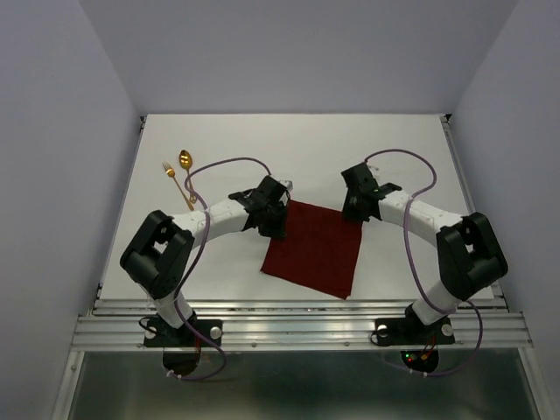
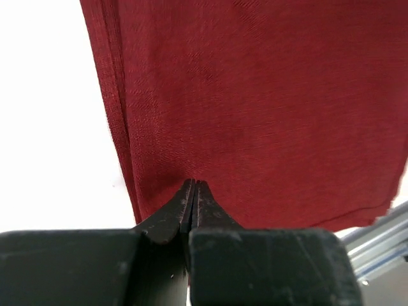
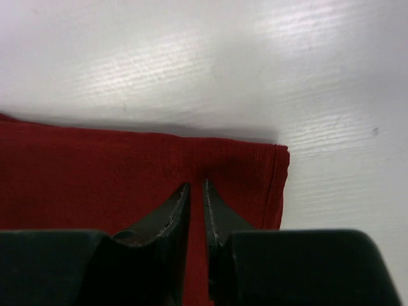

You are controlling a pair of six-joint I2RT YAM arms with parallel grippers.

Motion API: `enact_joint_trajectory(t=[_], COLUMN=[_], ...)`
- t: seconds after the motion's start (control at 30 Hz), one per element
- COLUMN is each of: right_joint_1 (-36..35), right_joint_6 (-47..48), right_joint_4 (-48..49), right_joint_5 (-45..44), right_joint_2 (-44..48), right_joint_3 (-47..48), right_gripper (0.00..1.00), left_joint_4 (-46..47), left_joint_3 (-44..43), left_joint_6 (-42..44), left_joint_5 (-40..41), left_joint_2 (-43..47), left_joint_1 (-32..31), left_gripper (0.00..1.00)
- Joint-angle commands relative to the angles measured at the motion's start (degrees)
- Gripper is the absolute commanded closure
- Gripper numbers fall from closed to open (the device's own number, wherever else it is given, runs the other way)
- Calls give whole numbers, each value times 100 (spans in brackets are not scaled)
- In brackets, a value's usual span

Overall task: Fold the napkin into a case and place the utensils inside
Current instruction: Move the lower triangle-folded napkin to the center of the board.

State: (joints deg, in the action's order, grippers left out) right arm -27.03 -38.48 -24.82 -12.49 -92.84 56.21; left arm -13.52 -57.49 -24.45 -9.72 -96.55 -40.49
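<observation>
Left wrist: my left gripper [image 2: 193,185] has jaws shut and empty over napkin [image 2: 255,95] left side; right gripper [image 3: 196,186] jaws slightly apart at other corner, probably readying fold.

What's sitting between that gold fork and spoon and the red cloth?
Seen from the top view, only bare white table and the left arm with its purple cable lie between the spoon and fork and the napkin; nothing else.

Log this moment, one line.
left end effector: shut and empty above dark red cloth napkin | right end effector: at napkin corner, grip unclear
</observation>
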Motion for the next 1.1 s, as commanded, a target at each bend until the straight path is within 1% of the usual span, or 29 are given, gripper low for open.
enact_joint_trajectory(t=[0.0, 0.1, 0.33, 0.47, 0.57, 0.63, 0.67, 0.7, 0.77, 0.8, 0.9, 0.93, 1.07], right_joint_1=[153, 416, 479, 479, 532, 532, 532, 532, 593, 593, 646, 646, 646], right_joint_6=[340, 481, 508, 508, 508, 561, 596, 613, 649, 649, 649, 640, 631], right_joint_4=[-225, -252, -278, -287, -287, -278, -278, -278, -278, -278, -278, -278, -278], right_joint_5=[-667, -615, -430, -482, -491, -491, -509, -517, -509, -509, -456, -439, -430], right_joint_2=[468, 486, 372, 328, 415, 564, 600, 635, 688, 705, 706, 706, 679], right_joint_3=[601, 778, 646, 471, 339, 251, 233, 207, 189, 189, 180, 172, 145], right_gripper=[80, 80, 80, 80, 80, 80, 80, 79, 77, 75, 70, 68, 66], left_joint_4=[-327, -353, -292, -283, -248, -143, -107, -38, 24, 51, 165, 174, 200], left_joint_3=[-534, -876, -1579, -1835, -1818, -1722, -1608, -1546, -1379, -1344, -1264, -1273, -1334], left_joint_6=[133, 72, -7, -86, -200, -288, -297, -324, -359, -368, -377, -385, -464], left_joint_5=[136, 119, 268, 347, 470, 549, 567, 559, 550, 576, 541, 541, 655], left_joint_2=[471, 410, -301, -636, -646, -567, -479, -444, -364, -347, -425, -530, -777], left_joint_1=[6, 15, 6, 67, 129, 225, 261, 304, 401, 419, 437, 437, 437], left_gripper=[96, 95, 96, 96, 95, 86, 78, 64, 55, 47, 42, 41, 41])
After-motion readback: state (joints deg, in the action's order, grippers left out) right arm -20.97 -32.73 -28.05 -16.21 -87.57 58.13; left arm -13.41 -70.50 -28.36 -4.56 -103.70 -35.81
